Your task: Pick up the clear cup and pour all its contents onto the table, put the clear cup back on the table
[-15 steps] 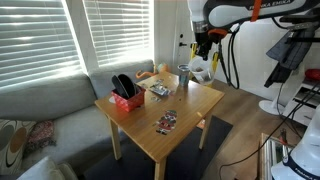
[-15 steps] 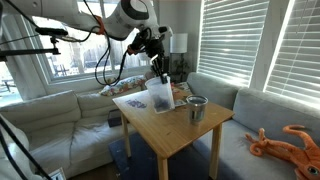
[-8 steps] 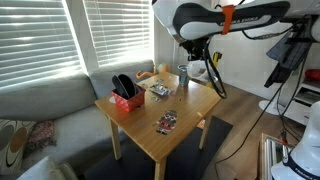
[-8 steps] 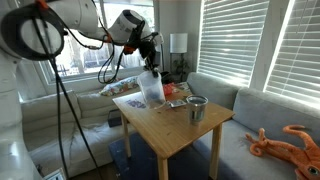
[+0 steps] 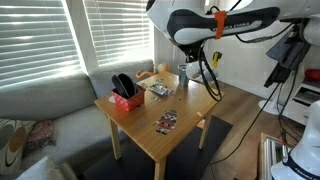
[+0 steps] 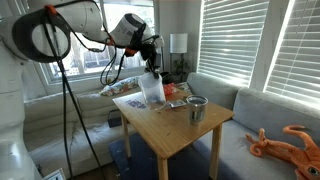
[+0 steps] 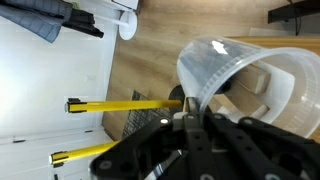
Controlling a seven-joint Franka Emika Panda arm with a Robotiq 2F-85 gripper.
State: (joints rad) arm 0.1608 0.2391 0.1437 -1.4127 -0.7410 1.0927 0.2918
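My gripper [image 6: 152,70] is shut on the rim of the clear cup [image 6: 152,91] and holds it above the light-wood table [image 6: 165,127], near its far edge. In an exterior view the cup [image 5: 194,69] hangs under the gripper [image 5: 196,58] over the table's [image 5: 150,110] far corner, next to a greyish cup [image 5: 184,73]. In the wrist view the cup [image 7: 250,75] lies on its side to the camera, mouth towards me, pinched by the fingers [image 7: 190,108]. I cannot make out any pale stick-like contents in it.
A black-and-red container [image 5: 125,95] stands at the table's sofa-side corner. Dark patterned packets [image 5: 165,122] lie near the front and another [image 5: 158,90] near the middle. The greyish cup [image 6: 197,108] stands at the table's window side. A sofa [image 5: 50,105] and blinds surround the table.
The arm has swung round and its elbow now arches beside the table. The held cup has shifted slightly towards the table; in the last half second it has hardly moved.
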